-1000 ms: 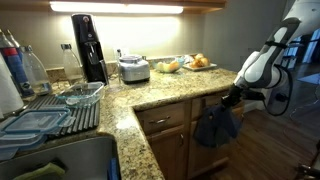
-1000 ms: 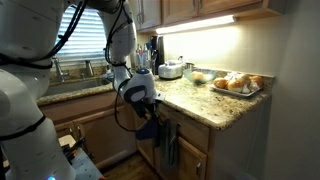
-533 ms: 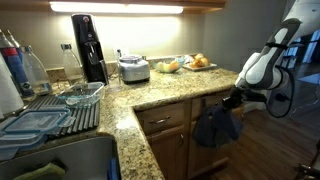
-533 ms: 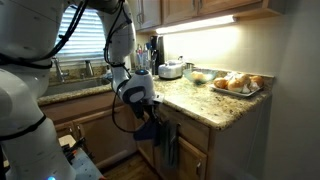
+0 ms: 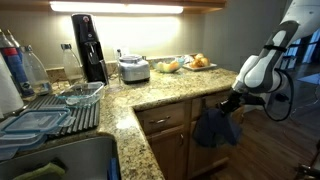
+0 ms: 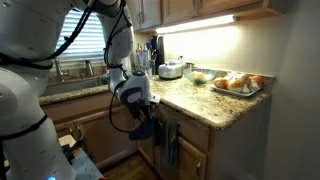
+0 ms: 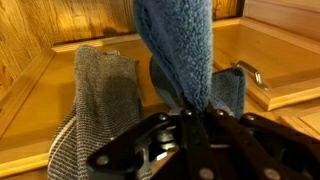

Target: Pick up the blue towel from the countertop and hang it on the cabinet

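My gripper (image 5: 232, 101) is shut on the blue towel (image 5: 214, 128), which hangs down from the jaws in front of the wooden cabinet (image 5: 168, 140) under the granite countertop (image 5: 170, 86). In an exterior view the gripper (image 6: 141, 110) holds the blue towel (image 6: 144, 130) just off the cabinet front (image 6: 190, 150). In the wrist view the shut jaws (image 7: 196, 118) pinch the blue towel (image 7: 180, 45), with the cabinet's wood (image 7: 40, 40) behind it.
A grey towel (image 7: 100, 90) hangs on the cabinet beside the blue one; it also shows in an exterior view (image 6: 169, 146). A metal handle (image 7: 252, 75) is on the cabinet. The counter holds a toaster (image 5: 133, 69), food plates (image 5: 200, 62), a soda maker (image 5: 88, 46) and a dish rack (image 5: 50, 112).
The gripper with the blue towel has shifted slightly. The towel stays gripped and hanging.
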`<state>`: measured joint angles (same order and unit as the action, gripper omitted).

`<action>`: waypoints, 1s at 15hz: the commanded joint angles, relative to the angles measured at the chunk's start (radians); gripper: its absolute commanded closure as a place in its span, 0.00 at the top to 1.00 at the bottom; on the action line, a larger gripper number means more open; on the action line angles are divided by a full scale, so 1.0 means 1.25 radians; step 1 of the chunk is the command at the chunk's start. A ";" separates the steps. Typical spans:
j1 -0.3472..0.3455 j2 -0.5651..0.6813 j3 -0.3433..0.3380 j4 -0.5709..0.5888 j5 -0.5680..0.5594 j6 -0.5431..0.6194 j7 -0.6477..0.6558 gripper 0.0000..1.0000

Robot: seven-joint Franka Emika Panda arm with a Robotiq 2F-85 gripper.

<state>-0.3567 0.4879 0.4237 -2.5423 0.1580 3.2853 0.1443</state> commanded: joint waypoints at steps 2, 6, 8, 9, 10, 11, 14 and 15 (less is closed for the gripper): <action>0.022 -0.002 -0.013 0.006 -0.004 -0.027 0.031 0.15; 0.023 -0.008 -0.014 -0.002 0.000 -0.031 0.035 0.55; 0.021 -0.016 -0.011 -0.008 0.000 -0.026 0.036 0.68; 0.022 -0.024 -0.010 -0.014 0.000 -0.024 0.037 0.73; 0.022 -0.032 -0.008 -0.019 0.001 -0.026 0.038 0.81; 0.026 -0.049 -0.009 -0.028 0.004 -0.034 0.041 0.86; -0.003 -0.088 0.031 -0.049 0.003 -0.069 0.045 0.99; -0.006 -0.107 0.041 -0.058 0.006 -0.089 0.043 1.00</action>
<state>-0.3439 0.4706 0.4362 -2.5468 0.1588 3.2567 0.1623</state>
